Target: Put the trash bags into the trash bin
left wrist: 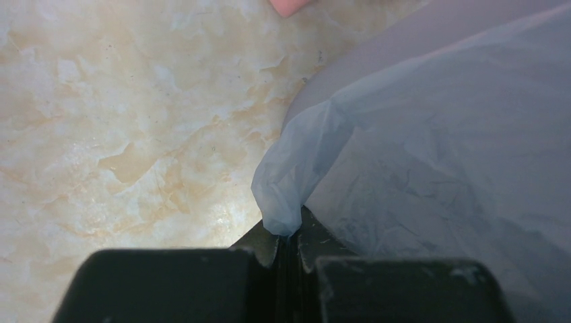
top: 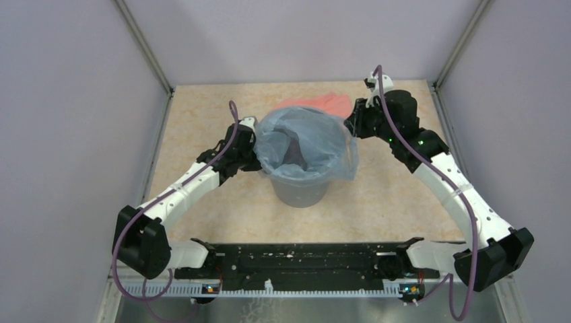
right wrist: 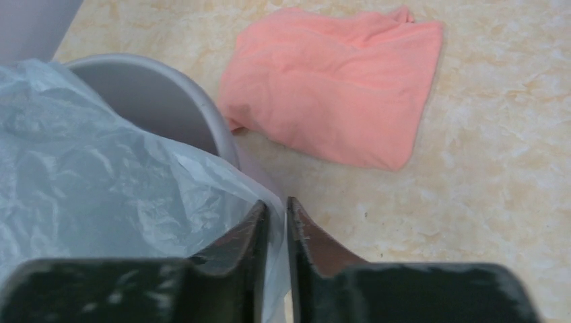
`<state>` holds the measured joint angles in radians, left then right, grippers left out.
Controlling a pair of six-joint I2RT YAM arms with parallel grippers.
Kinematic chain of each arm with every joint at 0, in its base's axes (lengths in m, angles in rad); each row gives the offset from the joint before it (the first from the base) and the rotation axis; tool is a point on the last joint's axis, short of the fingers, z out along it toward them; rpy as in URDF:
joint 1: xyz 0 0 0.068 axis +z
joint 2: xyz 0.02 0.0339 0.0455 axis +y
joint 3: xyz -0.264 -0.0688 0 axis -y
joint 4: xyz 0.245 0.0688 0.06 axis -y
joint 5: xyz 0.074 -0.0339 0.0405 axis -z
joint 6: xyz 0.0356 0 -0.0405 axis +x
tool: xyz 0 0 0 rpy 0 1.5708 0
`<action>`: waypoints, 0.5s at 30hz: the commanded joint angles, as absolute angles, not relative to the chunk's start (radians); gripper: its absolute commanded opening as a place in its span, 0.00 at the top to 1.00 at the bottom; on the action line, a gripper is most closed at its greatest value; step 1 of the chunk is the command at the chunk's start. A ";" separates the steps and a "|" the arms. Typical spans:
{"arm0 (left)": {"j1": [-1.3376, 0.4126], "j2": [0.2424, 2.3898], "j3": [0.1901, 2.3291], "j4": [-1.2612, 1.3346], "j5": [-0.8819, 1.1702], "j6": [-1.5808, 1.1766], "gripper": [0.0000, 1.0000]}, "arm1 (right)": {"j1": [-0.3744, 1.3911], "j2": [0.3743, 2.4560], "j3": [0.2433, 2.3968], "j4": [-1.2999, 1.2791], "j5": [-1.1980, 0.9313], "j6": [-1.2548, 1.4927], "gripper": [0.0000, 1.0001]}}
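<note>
The thin, crinkly, translucent pale-blue plastic bag (top: 306, 138) was seen draped over the mouth of the plain grey round plastic bin (top: 299, 193), which stood near the middle of the marbled beige tabletop (top: 202, 108). The bag's middle sagged into the bin, while its edges hung outside the wall.

The left gripper (left wrist: 289, 232) was pressed fully together, with a folded corner of the bag pinched at its tips on the bin's left side. The right gripper (right wrist: 276, 215) was drawn almost together at the right rim, and a sheet of the film was caught in the narrow gap. The bag was judged to be held at opposite sides so that its mouth could be spread and its edge pulled down around the rim. In the right wrist view a stretch of the far rim was left bare, so the lining was judged unfinished.

A salmon-pink folded cloth (right wrist: 337, 87) lay flat on the tabletop just behind the bin, near the right gripper but apart from it. It was judged a possible snag if that arm were lowered rearward.
</note>
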<state>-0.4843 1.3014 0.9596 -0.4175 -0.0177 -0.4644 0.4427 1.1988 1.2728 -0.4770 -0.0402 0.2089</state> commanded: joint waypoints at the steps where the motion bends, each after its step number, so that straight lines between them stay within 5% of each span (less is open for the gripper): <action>1: -0.473 1.300 0.970 -0.368 -0.006 -0.443 1.00 | 0.374 1.241 1.268 -0.399 -0.067 0.253 0.89; 4: -0.470 1.287 0.942 -0.365 0.017 -0.448 1.00 | 0.353 1.269 1.239 -0.369 -0.075 0.282 1.00; 15: -0.460 1.226 0.821 -0.352 0.019 -0.484 1.00 | 0.341 1.311 1.085 -0.264 -0.048 0.361 1.00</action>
<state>-0.4694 1.2587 0.8726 -0.3691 0.0143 -0.4690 0.3531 1.3109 1.1233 -0.3283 -0.0776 0.3294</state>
